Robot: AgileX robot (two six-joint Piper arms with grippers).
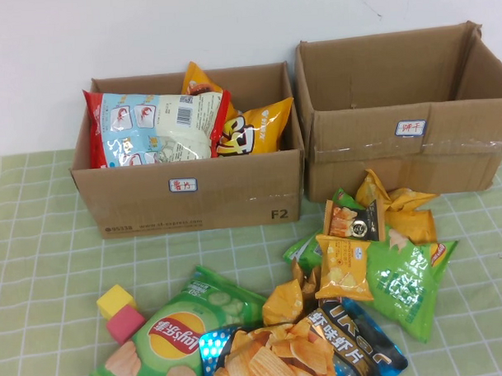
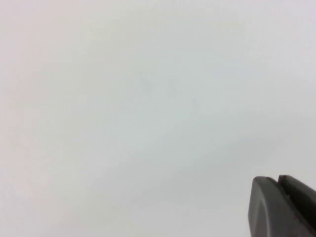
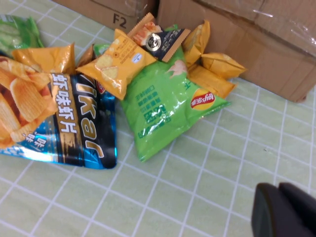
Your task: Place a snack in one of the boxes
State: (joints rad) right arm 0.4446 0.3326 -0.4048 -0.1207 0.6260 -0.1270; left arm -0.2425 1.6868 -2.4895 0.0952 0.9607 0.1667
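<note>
Two boxes stand at the far side: the left box already holds snack bags, while the right box looks empty. Nearer lies a loose pile, among it a green chip bag and a small yellow packet. The left gripper is closed, facing only blank white; the right gripper hangs closed and empty above the cloth just right of the pile. Nothing is picked yet; judging by position, the right arm must open and descend on a bag.

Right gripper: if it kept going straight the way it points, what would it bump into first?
Probably the checked green tablecloth. The shut right gripper points down at bare cloth, short of the green Lay's bag. Depth is hard to judge.
</note>
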